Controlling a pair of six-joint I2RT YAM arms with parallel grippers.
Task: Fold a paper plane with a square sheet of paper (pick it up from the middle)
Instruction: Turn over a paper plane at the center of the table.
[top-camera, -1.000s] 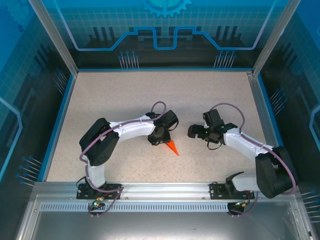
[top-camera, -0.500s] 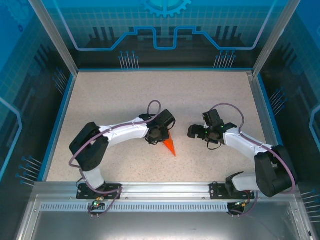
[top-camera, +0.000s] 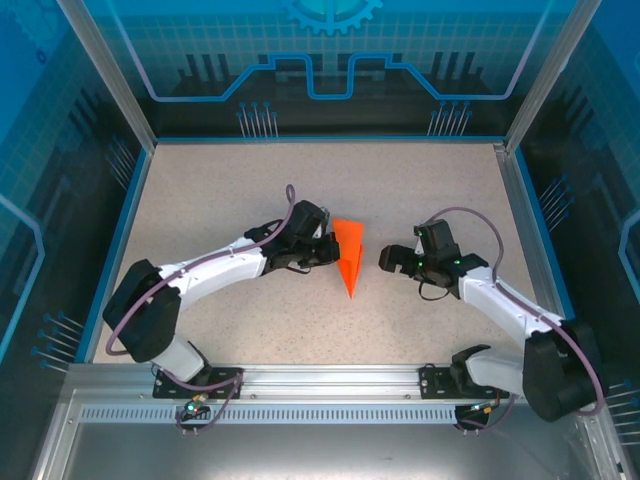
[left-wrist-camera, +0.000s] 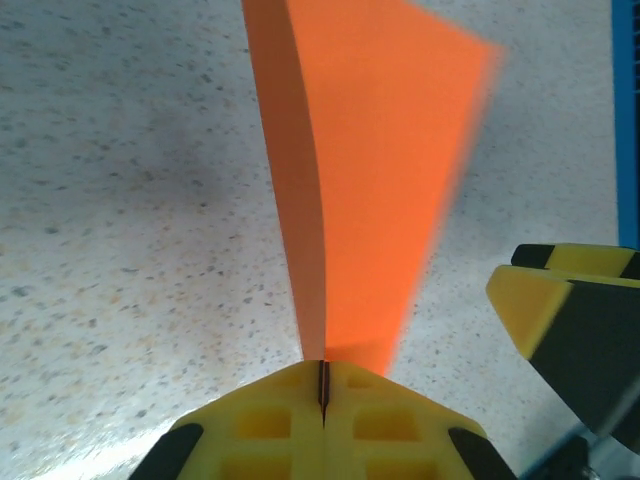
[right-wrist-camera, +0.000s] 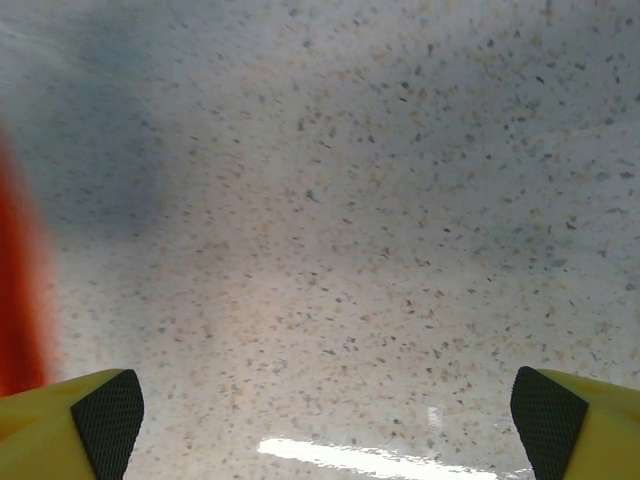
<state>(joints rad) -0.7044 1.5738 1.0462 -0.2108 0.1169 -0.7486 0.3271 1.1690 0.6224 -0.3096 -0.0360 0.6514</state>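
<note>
**A:** Working outward from the arm bases, what has just changed?

**B:** A second ago only an orange tip poked out beneath the left end effector, on the near half of the speckled beige worktop. The left arm has since stretched forward. The whole slim, pointed dart of bright orange folded paper, the paper plane, now shows at mid-worktop with its tip toward the bases.

**A:** And the grip?

**B:** In the left wrist view the yellow pads are pressed together on the plane's centre crease, about halfway along it, and the wing fans out beyond them. The plane seems to be carried well clear of the surface, though the gap is hard to judge.

**A:** What does that mean for the task?

**B:** The folding looks finished. This reads as the closing pick-up from the middle, or a hand-over.

**A:** The other side?

**B:** The right end effector has risen a little and sits just beside the plane without touching it. Its fingers are spread wide with nothing between them.

**A:** The count?

**B:** Two arms, two end effectors and one orange paper plane — no second sheet. Farther back is bare worktop.
</note>
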